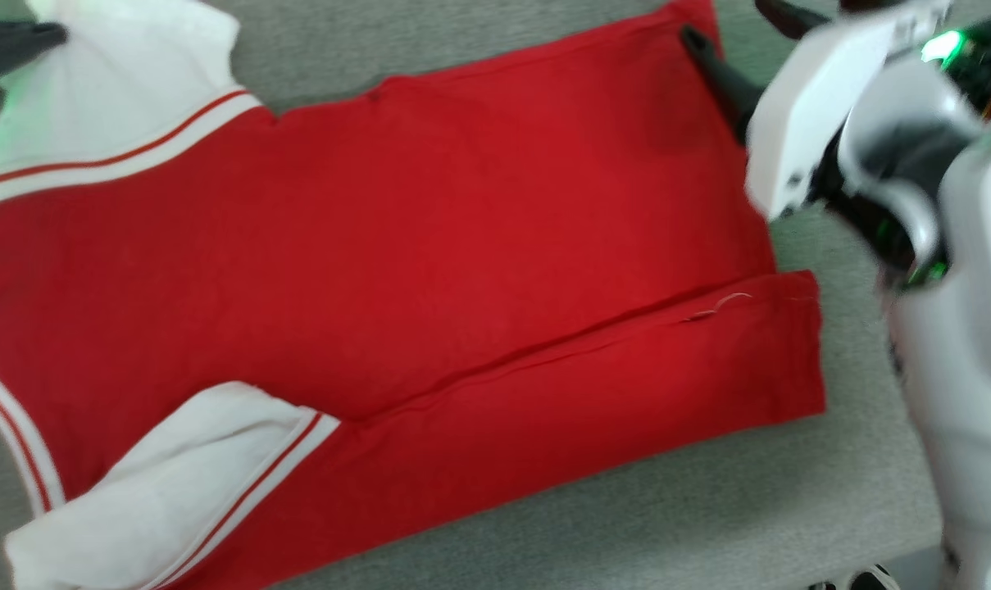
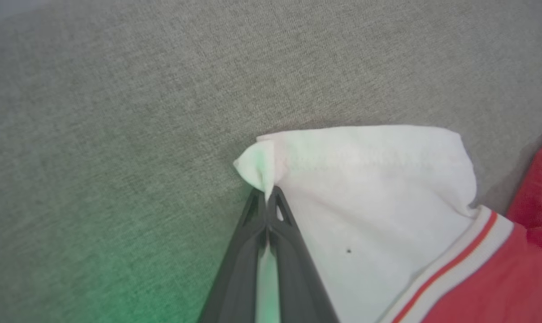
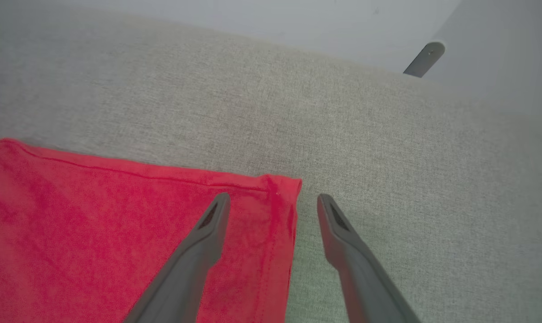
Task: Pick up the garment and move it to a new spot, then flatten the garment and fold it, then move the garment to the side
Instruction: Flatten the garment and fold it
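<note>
Two far corners are being dealt with at once, so the folding step is judged to be in hand. On the left, the left gripper (image 2: 267, 193) is clamped shut on the tip of the white sleeve (image 2: 365, 179), with a small peak of cloth pinched up between its closed fingers (image 2: 293, 233).

Across the middle, the garment (image 1: 429, 246) is spread flat on the grey surface (image 1: 708, 508). Its long axis is laid left to right across the head view, rising slightly towards the right. The sleeves and striped trim are pointed left, and the hem is pointed right. A long line is seen along the near side, where a red strip looks to be turned over already. Which layer lies on top cannot be told for certain.

On the right, the right gripper (image 3: 273, 197) is held wide open over the hem corner (image 3: 285, 185). One finger is set above the red cloth and the other above the grey surface. Whether the cloth is being touched cannot be told.

For the next move, that open gripper probably needs to be lowered and closed on the corner. Both held points could then be lifted together and carried towards the near edge. An even height would be called for, or the fold may well land crooked.
</note>
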You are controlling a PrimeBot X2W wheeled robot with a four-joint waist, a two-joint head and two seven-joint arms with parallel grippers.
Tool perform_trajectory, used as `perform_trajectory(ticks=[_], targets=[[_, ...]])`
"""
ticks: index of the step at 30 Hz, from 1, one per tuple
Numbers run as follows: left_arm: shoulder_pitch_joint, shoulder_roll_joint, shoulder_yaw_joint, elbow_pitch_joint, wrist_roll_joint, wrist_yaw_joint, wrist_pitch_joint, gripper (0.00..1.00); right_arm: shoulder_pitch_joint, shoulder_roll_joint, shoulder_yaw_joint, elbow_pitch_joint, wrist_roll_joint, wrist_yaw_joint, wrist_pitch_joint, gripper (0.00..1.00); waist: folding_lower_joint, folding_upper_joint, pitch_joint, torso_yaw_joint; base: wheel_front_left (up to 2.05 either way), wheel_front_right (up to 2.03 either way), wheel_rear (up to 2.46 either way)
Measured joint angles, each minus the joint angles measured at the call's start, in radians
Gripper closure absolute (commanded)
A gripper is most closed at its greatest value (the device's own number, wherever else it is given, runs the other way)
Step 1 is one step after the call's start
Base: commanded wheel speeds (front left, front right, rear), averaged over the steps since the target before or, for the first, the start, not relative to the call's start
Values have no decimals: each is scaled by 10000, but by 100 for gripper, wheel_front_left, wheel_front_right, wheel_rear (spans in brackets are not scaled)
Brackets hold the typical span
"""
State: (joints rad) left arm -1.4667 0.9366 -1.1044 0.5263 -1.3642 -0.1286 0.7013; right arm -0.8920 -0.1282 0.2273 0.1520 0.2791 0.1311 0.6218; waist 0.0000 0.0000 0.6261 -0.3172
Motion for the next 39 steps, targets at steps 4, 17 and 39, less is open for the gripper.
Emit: perform_trajectory(ticks=[4, 17, 39], targets=[[-174, -192, -228, -61, -79, 0, -159, 100, -1077, -167, -278, 918, 711, 0, 1954, 0, 0, 0, 83, 300, 0, 0, 0], [-651, -541, -965, -477, -326, -2, -832, 100, -2197, -685, -92, 2865, 1369, -8, 3127, 100, 0, 0, 346, 999, 0, 0, 0], [1823, -364, -1553, -3833, -1237, -4, -5066, 100, 1511, -3279, 1009, 828, 2974, -2, 744, 100, 0, 0, -2202, 2104, 0, 0, 0]])
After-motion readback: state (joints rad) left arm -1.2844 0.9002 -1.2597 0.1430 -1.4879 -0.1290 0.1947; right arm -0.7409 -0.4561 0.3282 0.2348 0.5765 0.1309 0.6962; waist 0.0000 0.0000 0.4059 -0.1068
